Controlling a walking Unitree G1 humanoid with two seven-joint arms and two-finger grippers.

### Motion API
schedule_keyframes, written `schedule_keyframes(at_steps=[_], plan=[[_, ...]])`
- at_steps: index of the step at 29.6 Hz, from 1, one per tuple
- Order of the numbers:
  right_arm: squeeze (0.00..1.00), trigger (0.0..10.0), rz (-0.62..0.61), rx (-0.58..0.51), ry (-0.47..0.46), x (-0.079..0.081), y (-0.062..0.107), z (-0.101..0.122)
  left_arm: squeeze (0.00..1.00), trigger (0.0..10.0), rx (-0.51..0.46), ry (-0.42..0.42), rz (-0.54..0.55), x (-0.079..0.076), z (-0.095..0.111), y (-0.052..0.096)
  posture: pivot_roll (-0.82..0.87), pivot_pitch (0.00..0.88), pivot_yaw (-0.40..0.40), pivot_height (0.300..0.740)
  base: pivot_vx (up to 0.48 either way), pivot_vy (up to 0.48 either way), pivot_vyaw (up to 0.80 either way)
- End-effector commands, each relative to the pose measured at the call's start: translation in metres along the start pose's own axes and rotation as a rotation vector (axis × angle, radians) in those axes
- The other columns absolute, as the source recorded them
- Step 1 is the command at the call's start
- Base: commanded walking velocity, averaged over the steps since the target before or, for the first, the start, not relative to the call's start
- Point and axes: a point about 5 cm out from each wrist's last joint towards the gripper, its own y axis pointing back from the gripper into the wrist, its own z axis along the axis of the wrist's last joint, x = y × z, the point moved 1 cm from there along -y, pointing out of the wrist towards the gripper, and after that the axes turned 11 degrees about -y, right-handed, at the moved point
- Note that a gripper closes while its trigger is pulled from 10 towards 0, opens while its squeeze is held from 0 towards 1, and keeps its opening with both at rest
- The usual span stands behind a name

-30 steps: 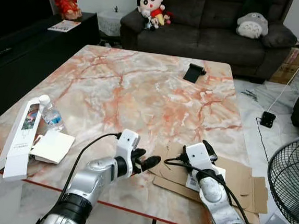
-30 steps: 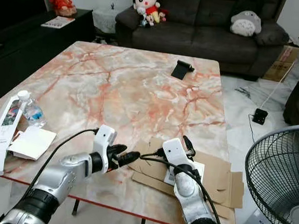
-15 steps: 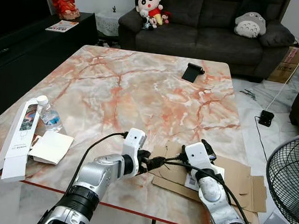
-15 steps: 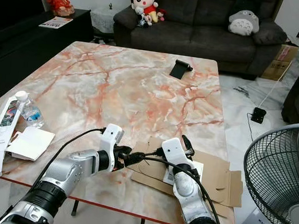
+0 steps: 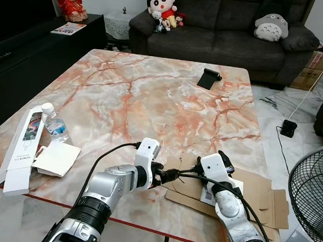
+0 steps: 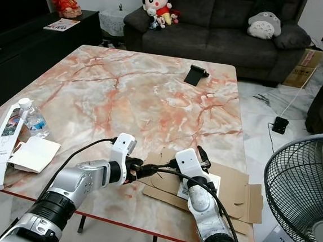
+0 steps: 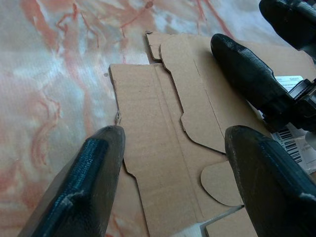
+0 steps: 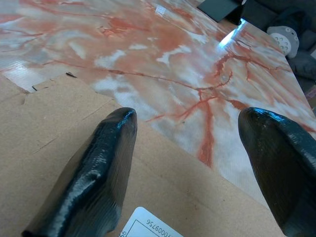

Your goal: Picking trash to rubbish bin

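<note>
Cardboard sheet [image 5: 240, 193] between both grippers; bottle [image 5: 52, 124], boxes [image 5: 23, 146] well left.

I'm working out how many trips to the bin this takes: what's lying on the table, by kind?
Flattened cardboard: 1
Water bottle: 1
Long white box: 1
White paper packet: 1
Black phone stand: 1
Total: 5

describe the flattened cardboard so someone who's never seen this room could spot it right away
Start at the big marble table with orange veins, in front of the dark sofa. Go to its near right corner, where the left gripper and right gripper meet. The flattened cardboard lies there, overhanging the edge: plain brown with a white barcode label, unlike the white boxes at the near left.
</note>
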Motion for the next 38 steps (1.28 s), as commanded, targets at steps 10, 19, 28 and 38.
schedule_keyframes(at_steps=[10,19,28,38], plan=[[0.00,10.0,0.030,0.021,-0.007,0.007,0.000,-0.002,0.00,10.0,-0.091,0.025,-0.037,-0.009,0.026,-0.003,-0.07,0.004,0.059,0.740,0.000,0.000,0.00],[0.00,10.0,0.034,-0.004,-0.062,0.009,-0.003,0.004,0.00,10.0,-0.349,-0.131,0.205,0.026,0.087,0.039,-0.06,0.003,0.057,0.740,0.000,0.000,0.00],[0.00,10.0,0.041,-0.014,-0.074,0.010,-0.005,0.008,0.00,10.0,-0.197,-0.168,0.330,0.042,0.064,0.040,-0.06,0.000,0.055,0.740,0.000,0.000,0.00],[0.00,10.0,0.040,-0.012,-0.074,0.009,-0.005,0.007,0.00,10.0,0.015,-0.137,0.340,0.044,0.033,0.033,-0.06,0.000,0.062,0.740,0.000,0.000,0.00]])
